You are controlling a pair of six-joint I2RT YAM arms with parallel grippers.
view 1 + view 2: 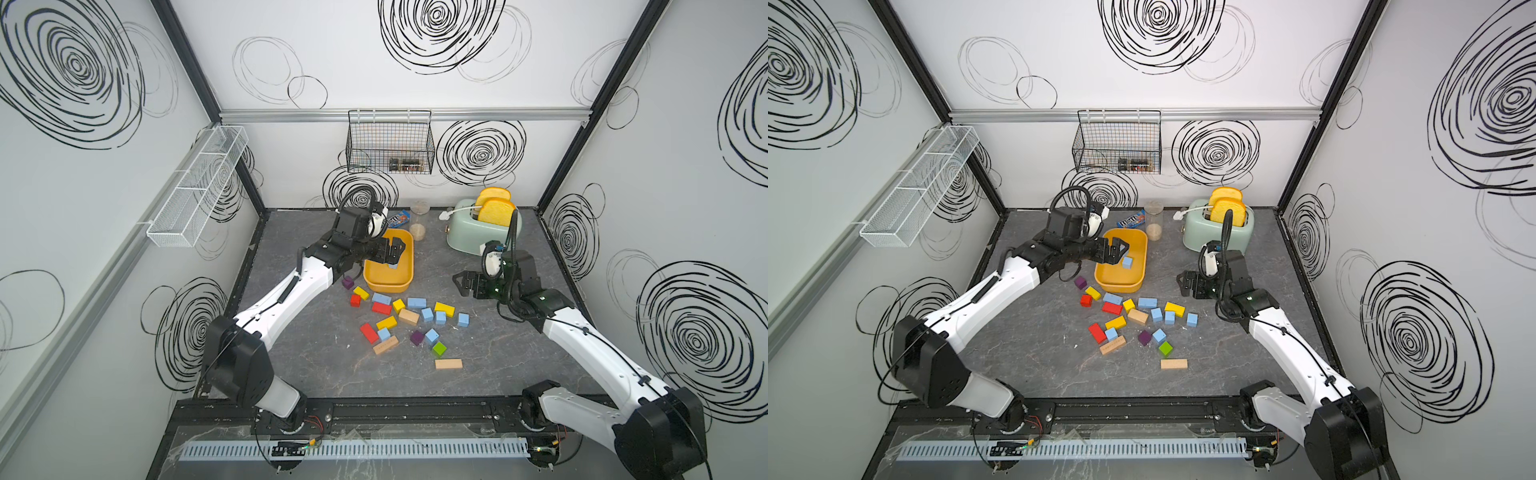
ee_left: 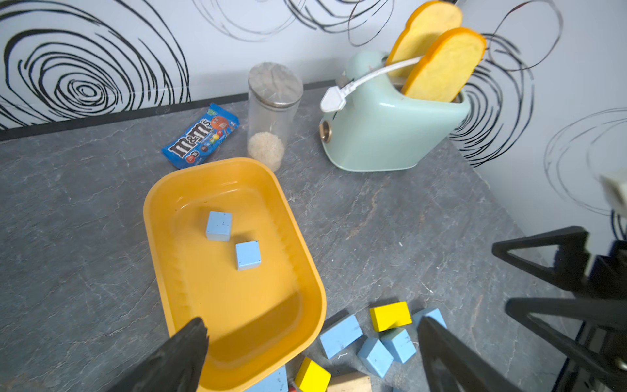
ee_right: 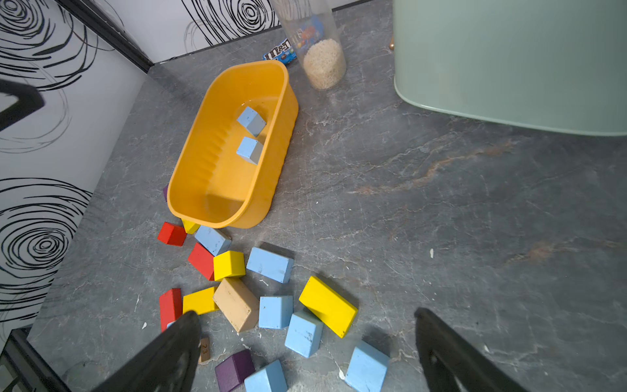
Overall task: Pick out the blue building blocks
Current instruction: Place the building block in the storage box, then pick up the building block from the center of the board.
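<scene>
Two blue cubes sit in yellow tub, slightly apart. Remaining blue blocks scattered on grey table just beside tub, mixed with other-coloured blocks. Left gripper over tub, jaws wide, empty. Right gripper near pile, jaws wide, empty.

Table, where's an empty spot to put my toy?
Bare table lies between the block pile and the front rail, and either side of the pile, to the left arm and right arm. Crowded: in front of the tub, blocks packed close.
</scene>
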